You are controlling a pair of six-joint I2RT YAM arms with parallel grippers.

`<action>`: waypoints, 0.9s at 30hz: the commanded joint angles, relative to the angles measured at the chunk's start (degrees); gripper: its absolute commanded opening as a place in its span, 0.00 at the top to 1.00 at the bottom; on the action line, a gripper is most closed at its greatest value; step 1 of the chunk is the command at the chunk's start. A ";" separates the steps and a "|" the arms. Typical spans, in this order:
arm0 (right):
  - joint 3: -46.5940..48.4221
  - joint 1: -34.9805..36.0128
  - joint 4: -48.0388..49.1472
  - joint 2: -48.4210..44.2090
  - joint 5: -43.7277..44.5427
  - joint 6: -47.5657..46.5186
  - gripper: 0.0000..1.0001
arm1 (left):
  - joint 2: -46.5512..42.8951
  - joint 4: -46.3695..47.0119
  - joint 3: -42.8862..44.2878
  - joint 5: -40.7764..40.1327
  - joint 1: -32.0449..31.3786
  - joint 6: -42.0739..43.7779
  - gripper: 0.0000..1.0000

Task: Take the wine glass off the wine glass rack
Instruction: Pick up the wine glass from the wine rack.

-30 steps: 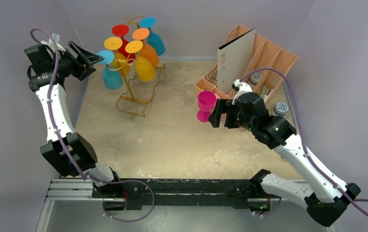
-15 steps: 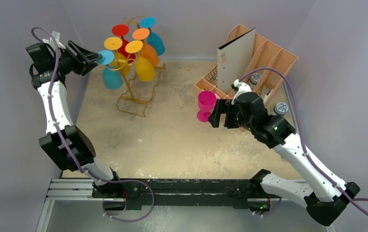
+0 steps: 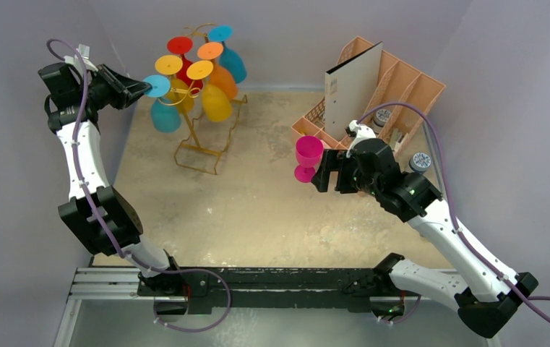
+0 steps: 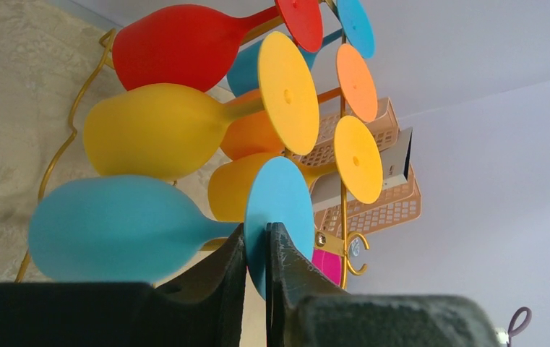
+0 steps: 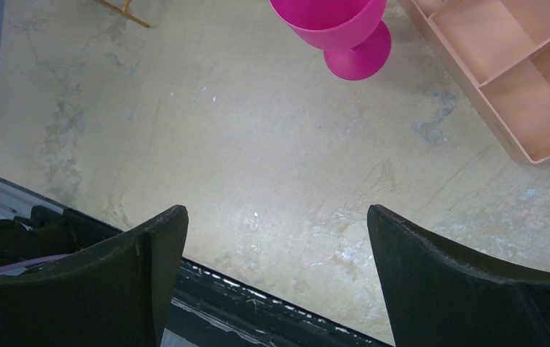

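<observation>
Left wrist view: the blue wine glass is pinched by its foot between left gripper jaws; it should be slid level off the wine glass rack. Right gripper jaws are spread, empty.

You are viewing the gold wire rack, which is standing upright at the far left and carrying coloured glasses bowl-down. The light blue wine glass is hanging at its left side, its round foot sitting pinched between the left gripper's fingers.
</observation>
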 commanded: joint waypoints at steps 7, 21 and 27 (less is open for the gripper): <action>1.72 0.19 -0.99 -0.21 -0.02 1.11 0.04 | -1.74 -3.22 1.71 -1.26 -0.06 0.69 0.97; 1.87 0.19 -1.51 -0.02 0.06 1.22 0.04 | -2.45 10.66 -3.00 3.63 0.93 -14.37 1.00; 1.67 0.19 -1.78 -0.36 0.32 1.21 0.04 | -2.35 14.82 -4.57 4.48 1.33 -18.68 1.00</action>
